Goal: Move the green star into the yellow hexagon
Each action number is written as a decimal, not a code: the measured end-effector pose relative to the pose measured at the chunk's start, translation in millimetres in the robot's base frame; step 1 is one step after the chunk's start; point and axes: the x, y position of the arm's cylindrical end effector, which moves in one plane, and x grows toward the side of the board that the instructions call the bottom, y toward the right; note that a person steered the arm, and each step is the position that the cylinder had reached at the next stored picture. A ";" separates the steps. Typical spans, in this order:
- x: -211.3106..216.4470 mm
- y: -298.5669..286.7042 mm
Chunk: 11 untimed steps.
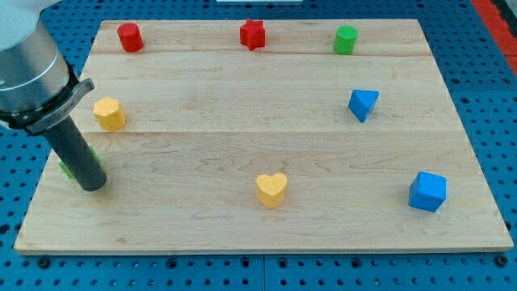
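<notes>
The green star (66, 168) lies near the board's left edge, mostly hidden behind my rod; only slivers of green show on either side of it. My tip (93, 186) rests on the board right at the star's lower right side. The yellow hexagon (109, 113) sits above the star, toward the view's top, a short gap away.
A red cylinder (129, 37), red star (253, 34) and green cylinder (346, 39) line the top edge. A blue triangular block (363, 104) and blue cube (427, 191) are at the right. A yellow heart (271, 189) sits at bottom centre.
</notes>
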 end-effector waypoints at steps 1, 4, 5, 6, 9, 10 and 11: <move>15.9 2.5; 2.1 -68.0; -19.6 -53.5; -37.1 -44.6; -23.0 -27.3; 4.1 -4.1; -14.3 15.2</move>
